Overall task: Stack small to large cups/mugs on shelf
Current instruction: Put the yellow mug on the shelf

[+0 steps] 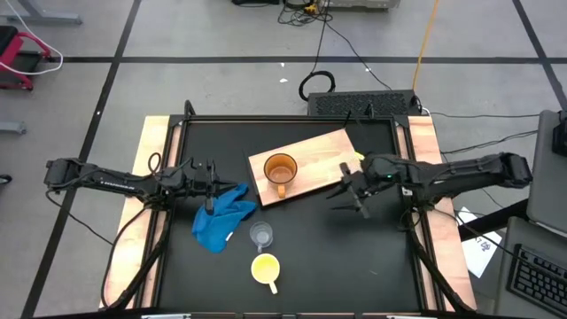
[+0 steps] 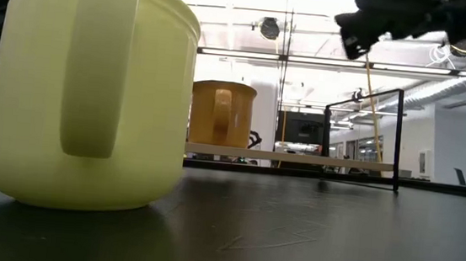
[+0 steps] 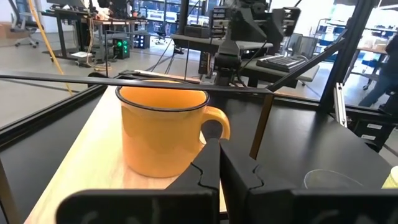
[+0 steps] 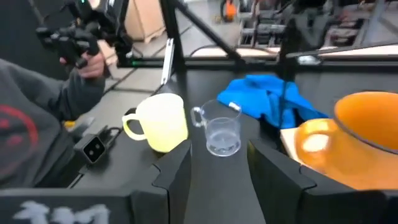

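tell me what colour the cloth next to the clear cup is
Bright blue cloth; the high view shows it best.

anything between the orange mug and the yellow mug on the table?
Yes: in the high view, the small clear cup stands on the black tabletop between the orange mug and the yellow mug, touching neither.

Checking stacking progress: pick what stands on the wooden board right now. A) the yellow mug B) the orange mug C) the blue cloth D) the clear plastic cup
B: the high view shows only the orange mug on the wooden board, while the yellow mug, the clear plastic cup and the blue cloth lie on the black tabletop.
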Robot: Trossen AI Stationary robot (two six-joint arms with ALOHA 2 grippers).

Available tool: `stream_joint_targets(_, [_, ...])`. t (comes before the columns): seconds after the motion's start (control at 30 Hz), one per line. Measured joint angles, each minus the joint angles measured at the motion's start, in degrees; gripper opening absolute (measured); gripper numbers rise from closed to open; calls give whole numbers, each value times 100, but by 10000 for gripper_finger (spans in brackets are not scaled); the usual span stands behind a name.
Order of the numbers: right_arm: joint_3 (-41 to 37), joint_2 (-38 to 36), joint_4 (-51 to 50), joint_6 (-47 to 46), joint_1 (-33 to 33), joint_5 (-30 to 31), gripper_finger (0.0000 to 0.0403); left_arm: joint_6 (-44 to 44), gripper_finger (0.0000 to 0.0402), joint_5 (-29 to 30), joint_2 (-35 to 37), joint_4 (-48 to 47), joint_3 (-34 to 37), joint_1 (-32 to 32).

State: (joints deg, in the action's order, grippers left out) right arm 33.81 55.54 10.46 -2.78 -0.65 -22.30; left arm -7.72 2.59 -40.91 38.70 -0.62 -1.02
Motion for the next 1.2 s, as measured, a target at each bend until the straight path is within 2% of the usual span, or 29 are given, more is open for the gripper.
stream_joint_targets(0.23, [1059, 1086, -650, 196, 376, -4, 149, -33, 27, 0, 0, -12, 0, -2])
stream_joint_targets(0.5, [2401, 2259, -1827, 271, 853, 15, 149, -31, 11, 0, 0, -11, 0, -2])
stream_joint_targets(0.63, [3011, 2790, -2391, 329, 1107, 457, 149, -29, 3, 0, 0, -10, 0, -2])
stream_joint_targets(1.03, [3780, 3672, -2215, 200, 1491, 420, 149, 6, 32, 2, -2, 1, 0, -1])
stream_joint_targets(1.2, [4213, 4117, -2220, 340, 1543, -43, 149, 5, 31, 2, -1, 29, 0, 0])
